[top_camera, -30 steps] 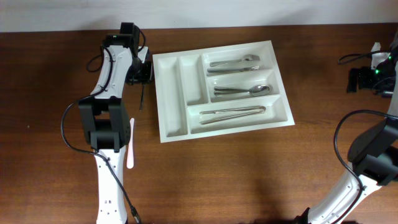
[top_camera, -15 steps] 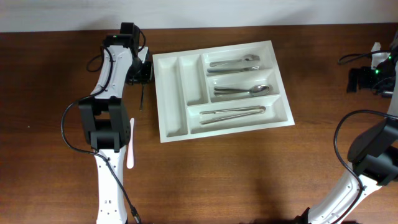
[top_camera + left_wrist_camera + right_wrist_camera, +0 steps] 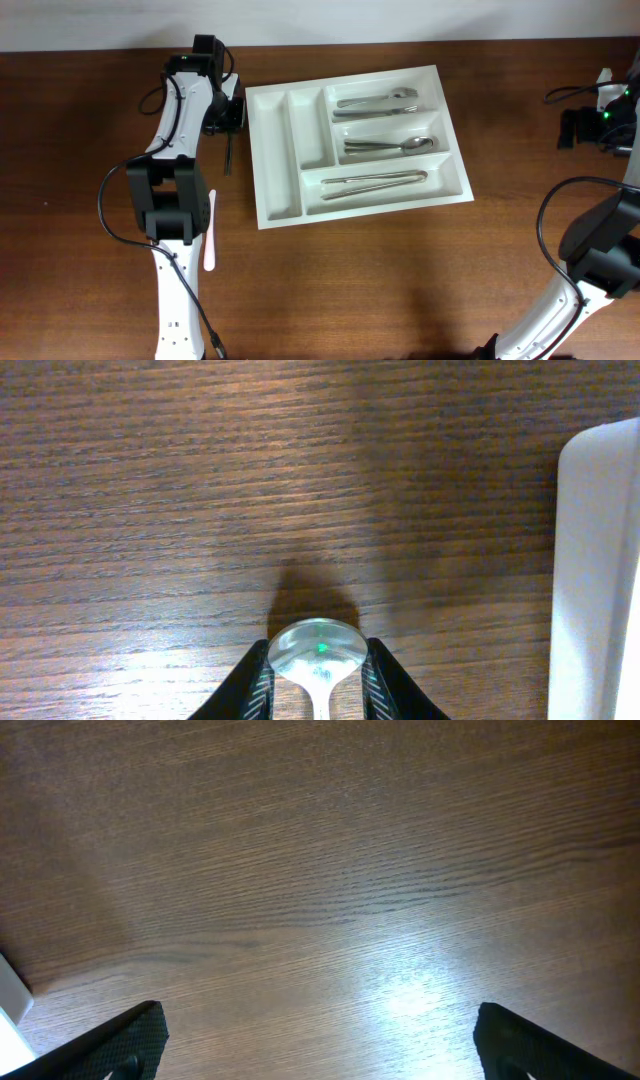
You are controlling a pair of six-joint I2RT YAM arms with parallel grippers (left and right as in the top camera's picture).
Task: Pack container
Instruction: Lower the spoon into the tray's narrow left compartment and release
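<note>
Steel spoon [image 3: 318, 646], its bowl pinched in my left gripper [image 3: 318, 668], lies handle parallel to the near wall of the white container [image 3: 592, 560], just to the gripper's right.

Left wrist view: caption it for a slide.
Left pincer grips a metal spoon's bowl over the wooden table, white container at right.

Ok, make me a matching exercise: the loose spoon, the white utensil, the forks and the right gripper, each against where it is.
1 loose spoon
2 white utensil
3 forks
4 right gripper

A in the container's top right compartment
B open over bare table
C between the left gripper's fingers
D lying on the table beside the left arm

Pairs: 1-C, 2-D, 3-A, 4-B
</note>
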